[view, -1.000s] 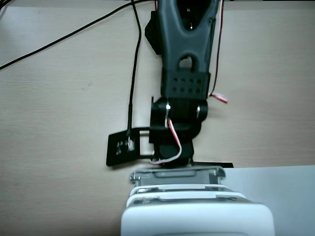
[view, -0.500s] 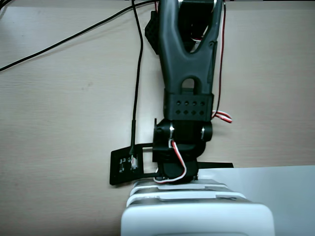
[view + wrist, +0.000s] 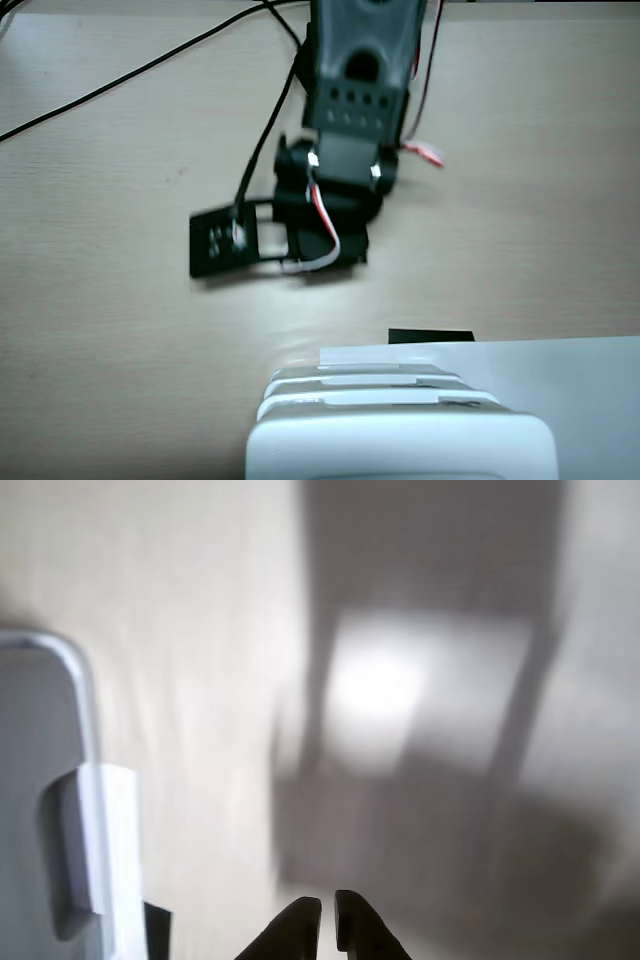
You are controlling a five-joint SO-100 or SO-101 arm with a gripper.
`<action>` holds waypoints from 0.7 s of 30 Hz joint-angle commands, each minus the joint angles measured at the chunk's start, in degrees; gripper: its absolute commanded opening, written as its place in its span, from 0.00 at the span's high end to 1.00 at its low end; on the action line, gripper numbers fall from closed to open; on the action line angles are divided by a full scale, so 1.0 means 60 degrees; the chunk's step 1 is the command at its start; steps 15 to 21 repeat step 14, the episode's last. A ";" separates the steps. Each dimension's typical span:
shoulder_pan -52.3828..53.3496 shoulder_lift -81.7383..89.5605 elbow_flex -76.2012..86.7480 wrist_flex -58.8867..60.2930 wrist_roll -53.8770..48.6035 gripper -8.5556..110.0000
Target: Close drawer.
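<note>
The wrist view is blurred. My gripper (image 3: 328, 925) shows at the bottom edge, with its two dark fingertips almost touching and nothing between them. It hangs over bare table, apart from the drawer. The drawer (image 3: 40, 780) is at the left edge, a grey-tinted face with a white rim and a small rectangular handle tab (image 3: 100, 850). In the fixed view the drawer fronts (image 3: 380, 385) show as stacked lips stepping out from the top of the white cabinet (image 3: 400, 445) at the bottom. The black arm (image 3: 335, 190) stands above it, and its fingers are hidden beneath it.
A white sheet of paper (image 3: 570, 385) lies to the right of the cabinet. A small black piece (image 3: 430, 336) lies just beyond the sheet. Black cables (image 3: 130, 75) run across the wooden table (image 3: 90, 300) at the top left. The arm's shadow (image 3: 430, 810) falls on the table.
</note>
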 commanded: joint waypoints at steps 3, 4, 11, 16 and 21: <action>0.0337 0.0718 0.0586 0.0146 -0.0015 0.93; 0.0366 0.0674 0.0586 0.0146 0.0015 0.93; 0.0513 0.0688 0.0469 0.0161 0.0132 0.93; 0.0527 0.0659 0.0425 0.0220 0.0146 0.93; 0.0527 0.0659 0.0425 0.0220 0.0146 0.93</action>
